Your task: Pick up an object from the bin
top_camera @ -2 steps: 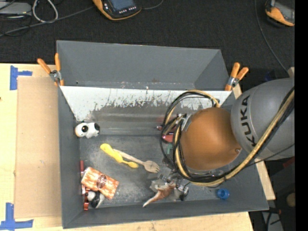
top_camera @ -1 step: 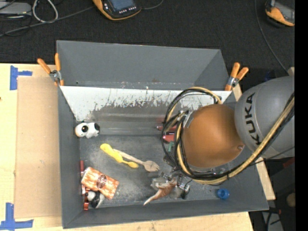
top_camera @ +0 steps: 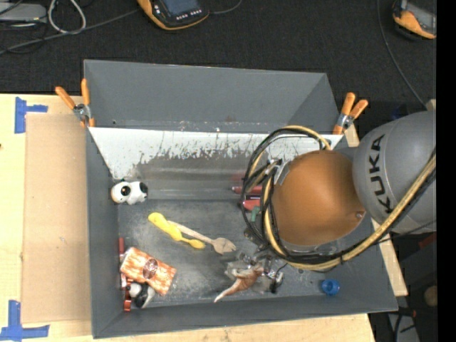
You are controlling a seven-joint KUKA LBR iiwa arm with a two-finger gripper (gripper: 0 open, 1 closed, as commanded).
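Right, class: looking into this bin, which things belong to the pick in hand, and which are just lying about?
Job in hand:
- gripper, low at the bin's near right
- brown dinosaur-like toy, nearest the gripper
- grey bin

Lying about:
- black-and-white ball, far left
- yellow toy
- orange packet
- blue cap

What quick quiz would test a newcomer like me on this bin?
1. True or false: a small blue thing lies to the right of the gripper.
2. Which lies nearest the gripper? A) black-and-white ball B) brown dinosaur C) orange packet
3. What colour is the long thing in the middle of the floor?

Key: 1 true; 2 B; 3 yellow.
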